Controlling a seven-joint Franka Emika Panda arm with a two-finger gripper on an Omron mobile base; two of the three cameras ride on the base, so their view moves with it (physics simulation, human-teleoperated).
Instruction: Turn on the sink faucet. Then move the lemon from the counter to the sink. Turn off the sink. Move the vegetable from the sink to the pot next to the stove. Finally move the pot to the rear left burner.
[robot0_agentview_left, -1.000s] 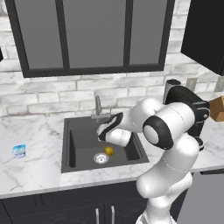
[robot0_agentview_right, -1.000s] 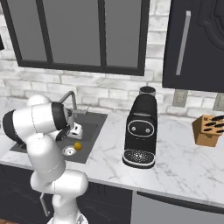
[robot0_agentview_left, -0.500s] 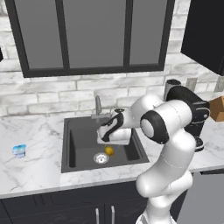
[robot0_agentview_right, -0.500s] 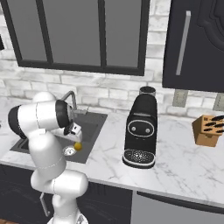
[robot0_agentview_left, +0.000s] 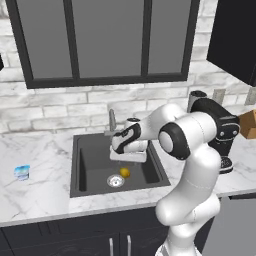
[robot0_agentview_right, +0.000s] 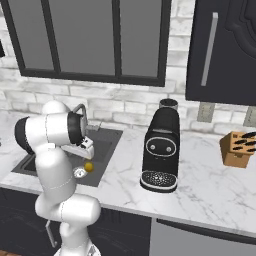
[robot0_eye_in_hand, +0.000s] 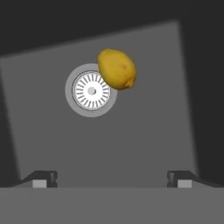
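The lemon (robot0_agentview_left: 125, 172) lies on the floor of the sink (robot0_agentview_left: 90, 160), touching the right edge of the drain ring (robot0_agentview_left: 115, 180). Over the last second the arm has barely moved: the pincer (robot0_agentview_left: 128, 156) was already above the fruit and still hangs above it, spread fully wide and empty. That suggests the drop is done and the faucet (robot0_agentview_left: 112, 120) comes next. In the hand view the lemon's (robot0_eye_in_hand: 116, 69) long axis runs from upper left to lower right, its nub pointing lower right.
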